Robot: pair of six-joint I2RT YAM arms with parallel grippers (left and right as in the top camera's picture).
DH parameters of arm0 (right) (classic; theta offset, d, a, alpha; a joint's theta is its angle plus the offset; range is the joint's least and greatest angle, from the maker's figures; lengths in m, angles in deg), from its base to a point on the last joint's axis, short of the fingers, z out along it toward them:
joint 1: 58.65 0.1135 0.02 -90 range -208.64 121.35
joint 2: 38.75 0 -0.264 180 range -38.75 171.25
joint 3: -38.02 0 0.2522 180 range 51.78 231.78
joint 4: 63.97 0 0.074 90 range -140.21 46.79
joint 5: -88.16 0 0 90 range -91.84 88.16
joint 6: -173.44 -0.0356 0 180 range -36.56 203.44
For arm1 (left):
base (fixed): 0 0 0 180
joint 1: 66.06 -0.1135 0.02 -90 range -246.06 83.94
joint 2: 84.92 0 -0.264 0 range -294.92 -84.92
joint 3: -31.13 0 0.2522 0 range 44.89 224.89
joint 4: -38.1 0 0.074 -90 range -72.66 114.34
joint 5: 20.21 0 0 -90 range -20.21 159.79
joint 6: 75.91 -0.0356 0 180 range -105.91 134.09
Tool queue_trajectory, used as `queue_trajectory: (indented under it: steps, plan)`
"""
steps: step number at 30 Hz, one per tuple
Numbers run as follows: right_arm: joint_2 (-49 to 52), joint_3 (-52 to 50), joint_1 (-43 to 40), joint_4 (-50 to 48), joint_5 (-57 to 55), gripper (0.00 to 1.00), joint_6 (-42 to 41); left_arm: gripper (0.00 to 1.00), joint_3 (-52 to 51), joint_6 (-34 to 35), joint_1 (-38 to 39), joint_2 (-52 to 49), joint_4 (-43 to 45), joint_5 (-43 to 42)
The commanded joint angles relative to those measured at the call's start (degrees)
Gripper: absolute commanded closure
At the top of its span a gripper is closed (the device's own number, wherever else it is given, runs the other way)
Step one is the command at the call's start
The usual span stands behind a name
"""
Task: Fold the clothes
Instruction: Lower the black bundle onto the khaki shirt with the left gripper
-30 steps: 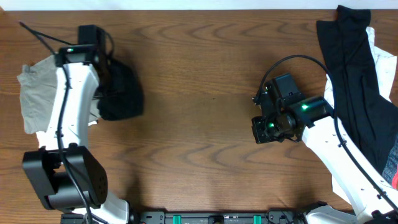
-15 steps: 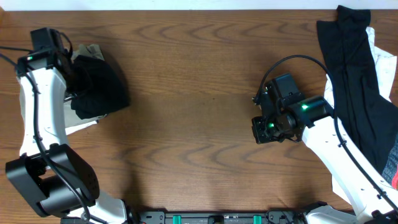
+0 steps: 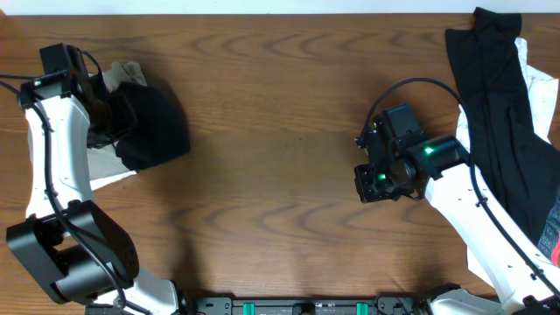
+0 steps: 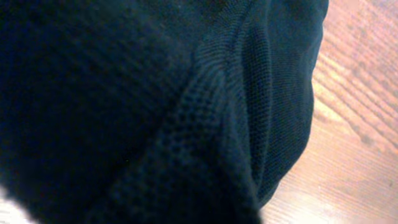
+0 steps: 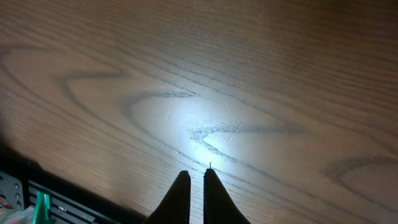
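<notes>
A black bundle (image 3: pixel 156 131) of soft fabric is seen crumpled at the left side of the wooden table (image 3: pixel 280 131), with an olive-grey piece (image 3: pixel 129 72) touching its far edge and a white piece (image 3: pixel 112 175) showing from under its near edge. The left gripper (image 3: pixel 114 114) is pressed into the left side of that bundle. In the left wrist view the frame is almost filled by dark knit cloth with a thick seam running through it, and only a strip of table is visible at the right. No finger is visible there, so it cannot be told whether the claw is wide, narrow or closed on the cloth, though it appears to be buried in it. At the right edge of the table a long black garment (image 3: pixel 499 114) is laid out from the far side toward the near side, over white fabric (image 3: pixel 544 94) that shows beyond it. The right gripper (image 5: pixel 196 180) is held above bare wood, well apart from both heaps. Its fingers (image 5: pixel 180 190) are drawn together to a thin slit, and nothing is held between them. A bright patch of light is thrown on the table just ahead of the tips.
</notes>
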Motion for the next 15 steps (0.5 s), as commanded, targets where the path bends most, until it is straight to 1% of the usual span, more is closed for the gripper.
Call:
queue_trajectory:
  steps: [1, 4, 9, 13, 15]
  plan:
    - [-0.57, 0.13, -0.55, 0.2, -0.15, 0.92, 0.98, 0.94, 0.17, 0.13, -0.46, -1.49, -0.74, -0.74]
    - [-0.57, 0.13, -0.55, 0.33, -0.17, 0.91, 0.98, 0.94, -1.68, 1.84, -0.61, -2.43, -1.2, -0.74]
    - [-0.57, 0.13, -0.55, 0.37, -0.17, 0.91, 0.98, 0.94, -6.38, 6.73, -1.49, -3.13, -1.53, -0.74]
    - [-0.57, 0.13, -0.76, 0.37, -0.15, 0.9, 0.96, 0.94, -8.02, 7.06, -2.34, -3.13, -1.6, -0.76]
    - [-0.57, 0.13, -0.83, 0.37, -0.15, 0.9, 0.94, 0.92, -7.96, 7.04, -2.45, -3.1, -1.53, -0.76]
